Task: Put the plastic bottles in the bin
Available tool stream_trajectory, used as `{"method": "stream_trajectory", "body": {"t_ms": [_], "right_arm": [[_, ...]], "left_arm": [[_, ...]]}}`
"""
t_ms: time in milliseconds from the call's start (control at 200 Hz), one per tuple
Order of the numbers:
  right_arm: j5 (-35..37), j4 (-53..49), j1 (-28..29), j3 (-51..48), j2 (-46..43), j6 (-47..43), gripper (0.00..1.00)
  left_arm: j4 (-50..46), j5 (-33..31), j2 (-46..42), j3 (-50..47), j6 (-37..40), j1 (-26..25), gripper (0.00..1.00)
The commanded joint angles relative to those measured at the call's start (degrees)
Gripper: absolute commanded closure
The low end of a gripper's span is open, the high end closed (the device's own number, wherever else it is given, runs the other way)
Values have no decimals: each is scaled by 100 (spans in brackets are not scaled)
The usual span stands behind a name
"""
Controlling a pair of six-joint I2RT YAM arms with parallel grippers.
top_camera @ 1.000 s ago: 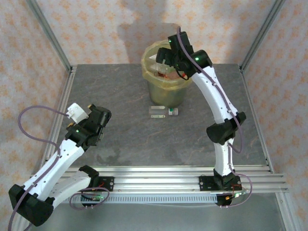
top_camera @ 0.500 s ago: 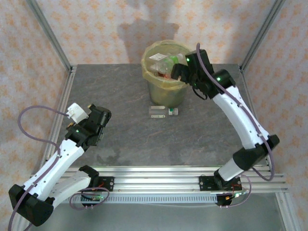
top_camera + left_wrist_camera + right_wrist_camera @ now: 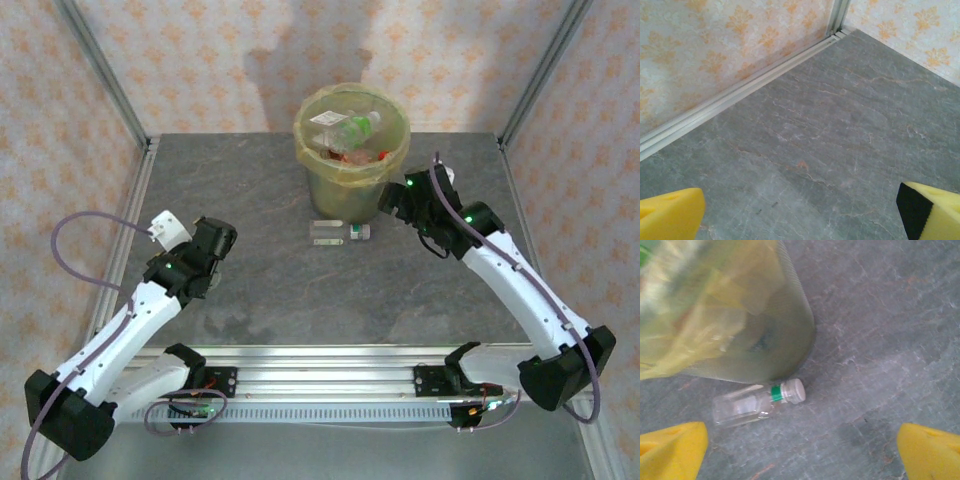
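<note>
While left end effector (image 3: 800, 212) and right end effector (image 3: 800, 450) gape wide | bottle (image 3: 757, 401), green band, label unreadable, beside bin (image 3: 765, 340).

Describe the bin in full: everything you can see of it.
The bin is a round, bucket-shaped container with olive-green walls that look like plastic, lined with a translucent yellow-green bag folded over its rim. It stands upright on the grey table near the back wall, centre. Inside lie several plastic bottles, piled near the rim. More bottles lie on the table just in front of its base; whether they touch it cannot be told.
</note>
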Motion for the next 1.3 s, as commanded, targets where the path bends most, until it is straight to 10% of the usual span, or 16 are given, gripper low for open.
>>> {"method": "stream_trajectory", "body": {"t_ms": [0,310,1291], "right_arm": [[-610,629,-339,-532,-26,290,9],[-1951,2037,-1143,-1402,600,556,44],[-3048,3787,-1391,-844,3420,964,65]], "left_arm": [[225,229,175,199,183,72,0],[578,1025,1100,500,602,72,0],[1581,3017,4838,2095,827,-136,18]]}}
